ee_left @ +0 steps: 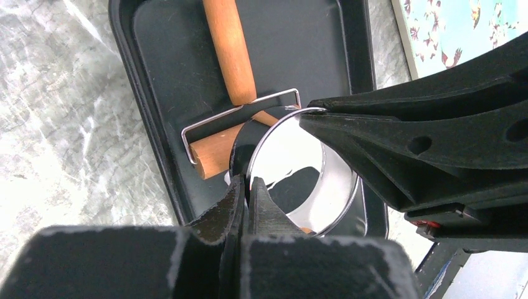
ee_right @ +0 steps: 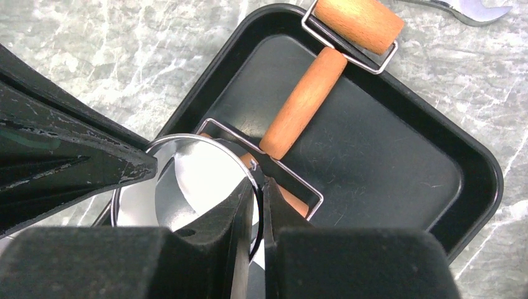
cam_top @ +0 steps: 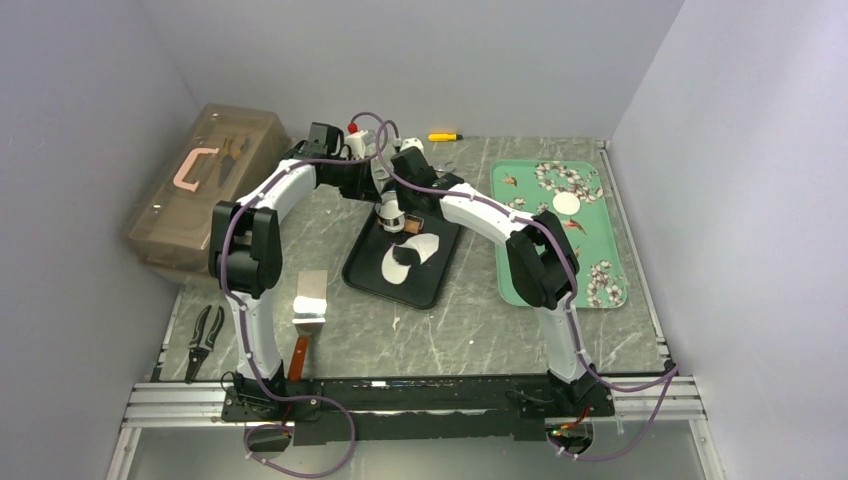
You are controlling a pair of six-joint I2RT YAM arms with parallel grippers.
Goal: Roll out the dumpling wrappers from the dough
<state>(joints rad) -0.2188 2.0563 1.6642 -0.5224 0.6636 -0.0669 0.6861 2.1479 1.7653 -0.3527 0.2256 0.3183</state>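
While left gripper and right gripper each clamp the ring rim, dough lies just below it, mid-frame, top view.

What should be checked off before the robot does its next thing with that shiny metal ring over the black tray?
1. Left gripper pinches the ring cutter rim: ok.
2. Right gripper pinches the rim too: ok.
3. Uncut dough left on the black tray: ok, one hole cut.
4. Roller clear of the ring: cannot tell, its wire frame looks very close.
5. Room on the green tray beside the one wrapper: ok.
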